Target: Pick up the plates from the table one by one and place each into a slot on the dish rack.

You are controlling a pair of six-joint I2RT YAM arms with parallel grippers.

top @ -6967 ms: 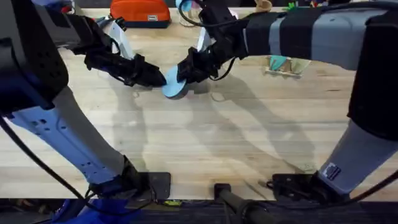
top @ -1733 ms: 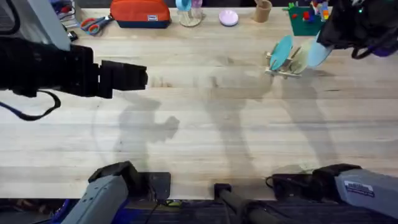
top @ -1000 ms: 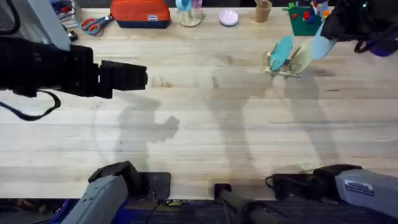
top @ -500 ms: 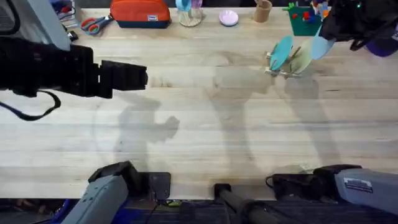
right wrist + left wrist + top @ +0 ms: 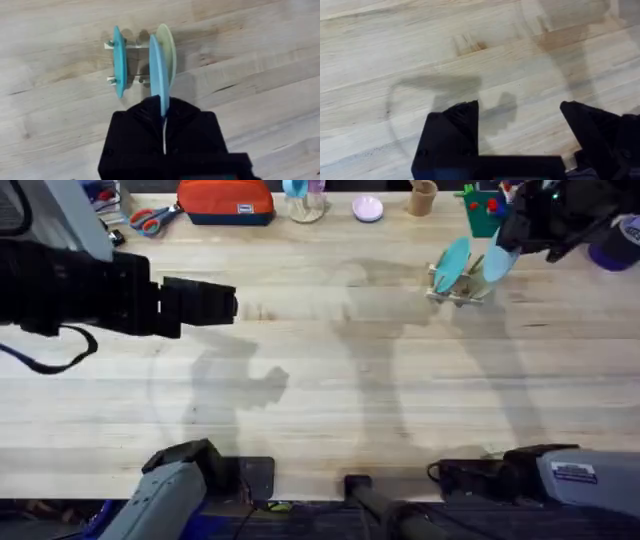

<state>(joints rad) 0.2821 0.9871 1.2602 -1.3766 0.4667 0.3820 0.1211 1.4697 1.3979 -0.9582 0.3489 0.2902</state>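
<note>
Right wrist view is showing the right gripper clamping the pale sky-blue round plastic plate on edge, likely so it can be slipping between pegs of the small light-wood dish rack, alongside teal and cream plates. Left gripper is hanging spread and empty over the butcher-block table.

Three plates: one teal plate and one cream plate standing in the one dish rack, and one pale blue plate pinched by the right end effector. Two end effectors in all, counting the left end effector, over one table.
</note>
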